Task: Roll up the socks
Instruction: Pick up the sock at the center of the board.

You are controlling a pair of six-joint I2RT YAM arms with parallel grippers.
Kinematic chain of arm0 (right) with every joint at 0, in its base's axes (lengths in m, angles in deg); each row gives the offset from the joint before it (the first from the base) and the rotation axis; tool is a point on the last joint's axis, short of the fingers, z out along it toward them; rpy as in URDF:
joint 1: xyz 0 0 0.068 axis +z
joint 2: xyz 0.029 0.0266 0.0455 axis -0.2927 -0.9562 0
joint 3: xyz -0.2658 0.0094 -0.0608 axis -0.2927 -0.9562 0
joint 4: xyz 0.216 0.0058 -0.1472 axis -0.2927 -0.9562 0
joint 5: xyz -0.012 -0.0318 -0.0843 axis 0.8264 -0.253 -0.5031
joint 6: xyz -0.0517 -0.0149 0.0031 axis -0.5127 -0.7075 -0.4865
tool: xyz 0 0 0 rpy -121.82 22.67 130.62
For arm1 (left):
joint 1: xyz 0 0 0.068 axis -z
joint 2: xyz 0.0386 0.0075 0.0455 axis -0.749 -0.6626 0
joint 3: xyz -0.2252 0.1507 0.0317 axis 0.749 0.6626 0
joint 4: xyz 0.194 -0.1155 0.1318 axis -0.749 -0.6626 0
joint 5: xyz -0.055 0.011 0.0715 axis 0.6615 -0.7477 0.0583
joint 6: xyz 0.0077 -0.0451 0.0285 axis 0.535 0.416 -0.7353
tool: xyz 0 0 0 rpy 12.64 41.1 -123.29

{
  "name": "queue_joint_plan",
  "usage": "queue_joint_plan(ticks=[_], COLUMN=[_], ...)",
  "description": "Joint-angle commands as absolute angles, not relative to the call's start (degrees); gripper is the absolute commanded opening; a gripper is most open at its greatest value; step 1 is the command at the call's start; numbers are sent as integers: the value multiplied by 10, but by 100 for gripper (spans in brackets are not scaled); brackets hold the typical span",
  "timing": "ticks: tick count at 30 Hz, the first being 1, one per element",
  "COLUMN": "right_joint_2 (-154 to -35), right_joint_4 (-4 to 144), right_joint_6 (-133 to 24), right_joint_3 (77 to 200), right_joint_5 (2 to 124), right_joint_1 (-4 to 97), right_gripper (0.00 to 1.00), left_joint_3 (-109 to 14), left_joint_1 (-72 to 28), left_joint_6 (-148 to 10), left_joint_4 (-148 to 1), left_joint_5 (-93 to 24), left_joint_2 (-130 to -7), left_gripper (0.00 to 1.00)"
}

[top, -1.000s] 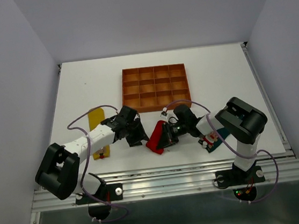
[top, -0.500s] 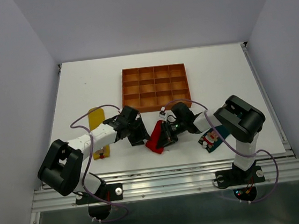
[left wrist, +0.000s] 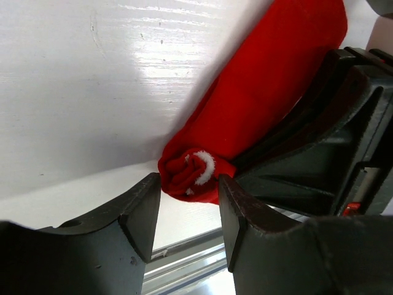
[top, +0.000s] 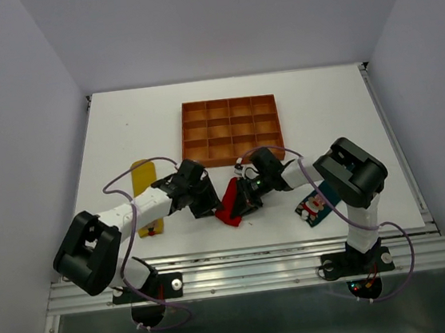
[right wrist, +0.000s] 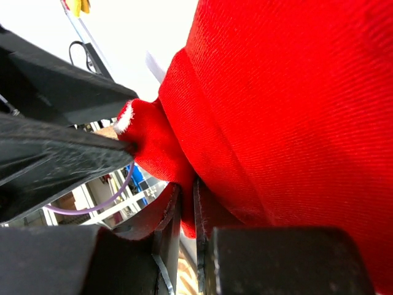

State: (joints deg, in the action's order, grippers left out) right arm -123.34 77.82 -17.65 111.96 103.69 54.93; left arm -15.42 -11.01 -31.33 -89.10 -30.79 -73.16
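One white table point(top: 122, 130) carries a square orange-brown compartmented tray point(top: 228, 99) at its far middle. Nearer, at the middle, the left gripper point(left wrist: 189, 184) straddles the rolled end of the red fabric sock point(top: 229, 207), and the right gripper point(right wrist: 187, 187) pinches that sock's cloth. The flat yellow sock point(top: 143, 178) lies to the left, the dark teal-green sock point(top: 317, 204) to the right.

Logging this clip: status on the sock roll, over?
Left gripper part open around red sock, rolled end. Right gripper pinching its fabric. Yellow sock, teal sock lie flat aside, not blocking.
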Motion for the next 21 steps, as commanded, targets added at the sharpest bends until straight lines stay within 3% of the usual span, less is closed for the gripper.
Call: queue_joint_plan(ticks=[1,21], right_joint_2=[-1261,-1264], right_joint_4=[709,672], right_joint_6=[-211,-215], right_joint_3=[1130,1146], right_joint_5=[934,922], right_joint_1=[541,536], right_gripper=[1,2], left_joint_3=[-145,-94], left_joint_1=[-114,-121], left_joint_6=[-325,-344], left_joint_4=[-897,-829], left_joint_5=[-321,-289], left_joint_2=[-696,-698], left_gripper=[53,53])
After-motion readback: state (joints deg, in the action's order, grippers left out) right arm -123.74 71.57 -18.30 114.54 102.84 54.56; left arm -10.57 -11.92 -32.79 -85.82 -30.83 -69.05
